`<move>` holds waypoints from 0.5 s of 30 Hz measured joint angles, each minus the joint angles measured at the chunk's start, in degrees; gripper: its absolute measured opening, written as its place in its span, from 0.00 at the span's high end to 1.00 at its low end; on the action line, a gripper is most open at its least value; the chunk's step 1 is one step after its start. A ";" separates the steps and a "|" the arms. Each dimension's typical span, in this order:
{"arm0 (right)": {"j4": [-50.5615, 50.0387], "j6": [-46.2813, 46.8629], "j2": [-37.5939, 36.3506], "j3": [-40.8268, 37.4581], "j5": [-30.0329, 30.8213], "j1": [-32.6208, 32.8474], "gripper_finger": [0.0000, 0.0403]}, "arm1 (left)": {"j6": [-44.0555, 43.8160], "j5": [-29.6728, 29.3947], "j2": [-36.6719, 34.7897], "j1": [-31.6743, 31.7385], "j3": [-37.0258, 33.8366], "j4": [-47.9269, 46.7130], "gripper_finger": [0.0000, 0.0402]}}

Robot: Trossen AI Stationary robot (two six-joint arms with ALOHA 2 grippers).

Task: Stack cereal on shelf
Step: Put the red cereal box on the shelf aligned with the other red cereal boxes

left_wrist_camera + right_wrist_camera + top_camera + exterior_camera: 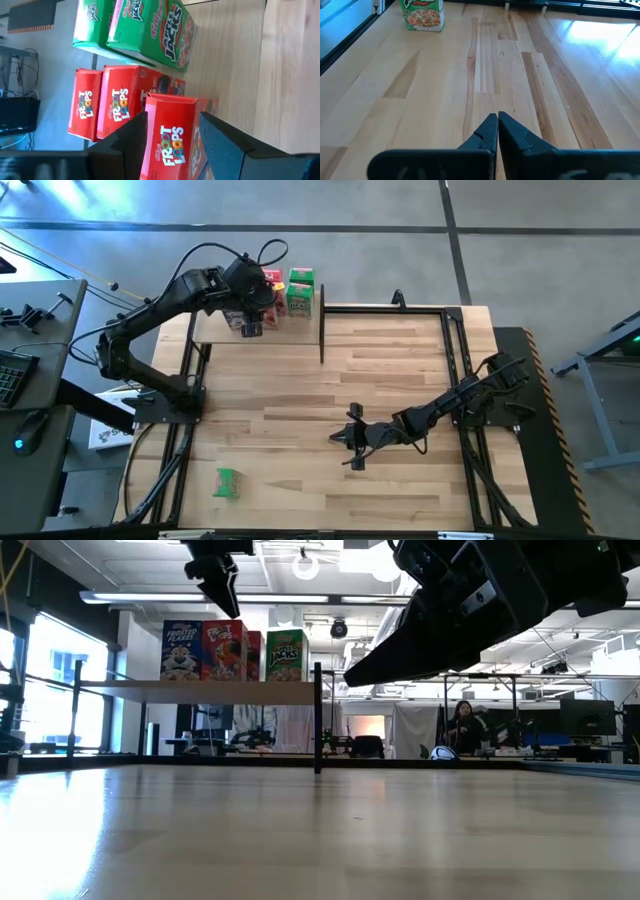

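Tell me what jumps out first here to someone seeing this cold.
The row of cereal boxes on the shelf at the table's far left corner, with the left hand open just above a red Froot Loops box. Then the lone green box on the table's near left, and the right hand shut mid-table.

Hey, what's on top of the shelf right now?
On the shelf stand red and green cereal boxes and a blue one. More red boxes and another green one stand behind.
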 joint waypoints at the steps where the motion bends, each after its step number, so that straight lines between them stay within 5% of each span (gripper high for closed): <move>1: 0.00 0.00 0.00 0.00 0.00 0.00 1.00 | -0.02 0.00 0.00 0.00 0.00 0.08 0.58; 15: 0.00 -0.06 0.00 0.00 0.00 0.00 1.00 | -0.56 -3.91 -2.83 -1.67 3.52 -2.19 0.49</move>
